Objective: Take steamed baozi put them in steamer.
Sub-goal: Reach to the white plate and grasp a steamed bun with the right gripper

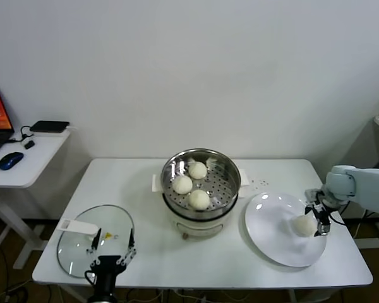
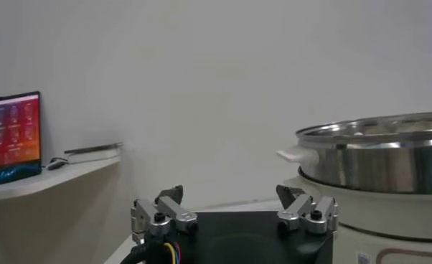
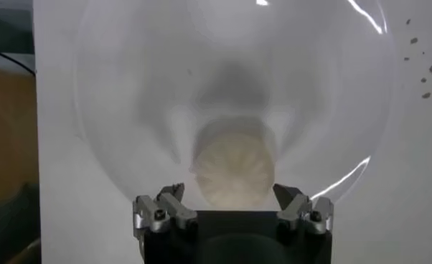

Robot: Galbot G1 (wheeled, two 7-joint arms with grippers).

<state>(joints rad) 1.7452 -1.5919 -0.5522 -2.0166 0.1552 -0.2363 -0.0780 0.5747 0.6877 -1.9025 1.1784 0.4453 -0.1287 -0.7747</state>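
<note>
The steamer [image 1: 201, 183], a shiny steel pot with a perforated tray on a cream base, stands mid-table and shows again at the edge of the left wrist view [image 2: 374, 154]. Three steamed baozi lie on its tray [image 1: 198, 170] [image 1: 182, 184] [image 1: 199, 199]. Another off-white baozi [image 1: 301, 225] [image 3: 234, 168] rests on the white plate [image 1: 271, 237] [image 3: 130, 107] to the right. My right gripper [image 1: 318, 218] [image 3: 230, 192] is open and low over the plate, with a finger on either side of that bun. My left gripper [image 1: 110, 259] [image 2: 230, 192] hangs open and empty at the table's front left.
A round glass lid [image 1: 95, 240] with a white handle lies flat at the front left, under the left gripper. A side desk [image 1: 25, 158] with a laptop, a mouse and a dark box stands beyond the table's left edge. Small dark crumbs [image 1: 260, 183] dot the table behind the plate.
</note>
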